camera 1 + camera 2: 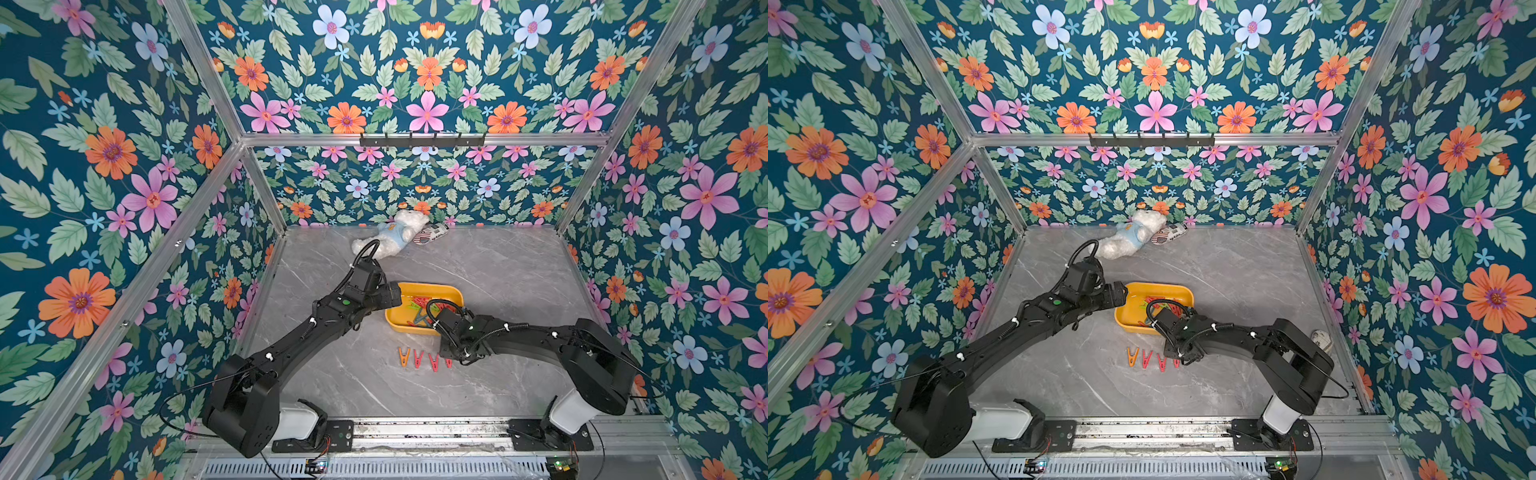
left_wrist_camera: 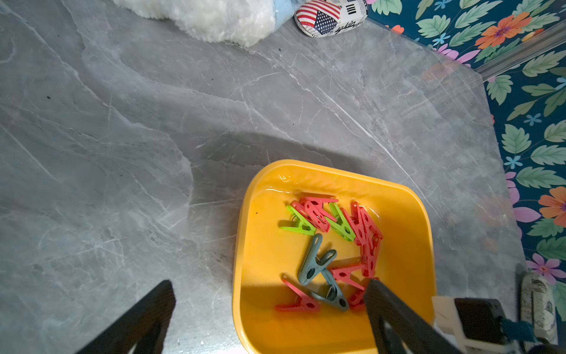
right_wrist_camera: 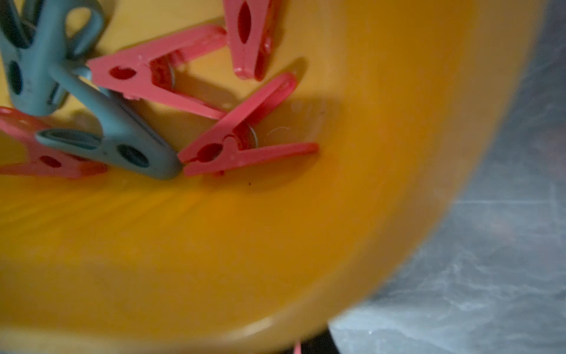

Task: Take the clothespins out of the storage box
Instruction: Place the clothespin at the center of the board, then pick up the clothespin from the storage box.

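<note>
Between the two pincers sits the storage box [image 1: 432, 287], yellow, on the grey marble table [image 1: 519, 270].

Left pincer [image 2: 269, 285]: spread wide, holding nothing. One finger [image 2: 147, 312] hangs over bare table outside the box wall. The other finger [image 2: 395, 309] hangs over the box floor, so the rim lies under the gap. Contact with the rim: cannot tell.

Ahead of that pincer, inside the box, lie the remaining clothespins [image 2: 318, 214] in a loose tangle. Most are red, with two green [image 2: 301, 223] and two grey-blue [image 2: 315, 260] among them.

Right pincer [image 1: 451, 357]: closed, pointing down at the table just outside the box wall on the robot's side. Only a bit of fingertip shows at the bottom edge of its wrist view, which is filled by the box wall [image 3: 275, 245] and a few pins.

One red clothespin [image 1: 448, 363] lies directly at the right pincer's tip, mostly covered. Whether it is clamped or only lying under the tip cannot be told.

Extending from it toward the left arm is a neat row: two more red pins [image 1: 434, 360], then an orange clothespin [image 1: 403, 356] farthest from the right pincer. All lie flat, apart from each other and from the box.

Beyond the left pincer, at the back wall, are a white teddy bear [image 1: 390, 239] and a flag-print pouch [image 1: 432, 233].
</note>
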